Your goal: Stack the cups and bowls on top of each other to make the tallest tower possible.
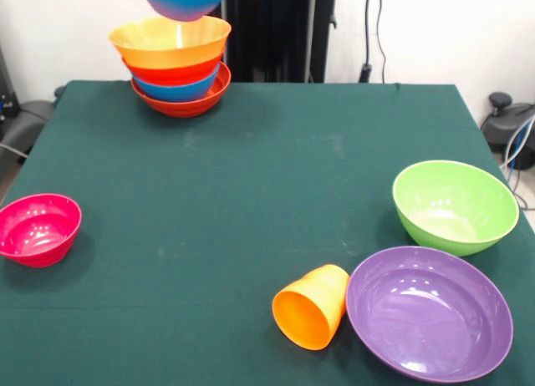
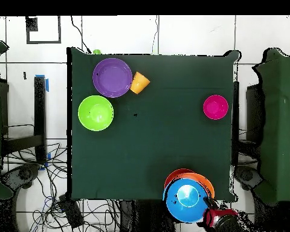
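The tower (image 1: pixel 180 73) stands at the far left of the table in the front view: a red-orange bowl at its base, then blue, red-orange and a wide orange bowl on top. A second blue bowl (image 1: pixel 184 0) hangs just above it, cut by the picture's top edge. In the overhead view this blue bowl (image 2: pixel 186 199) covers the tower, and my gripper (image 2: pixel 206 209) holds it at its rim. The orange cup (image 1: pixel 311 307) lies on its side against the purple bowl (image 1: pixel 429 311).
A green bowl (image 1: pixel 455 205) stands upright behind the purple bowl. A small magenta bowl (image 1: pixel 38 229) stands alone near the left edge. The robot's dark pedestal (image 1: pixel 276 31) rises right behind the tower. The tower stands close to the table's edge (image 2: pixel 171 198).
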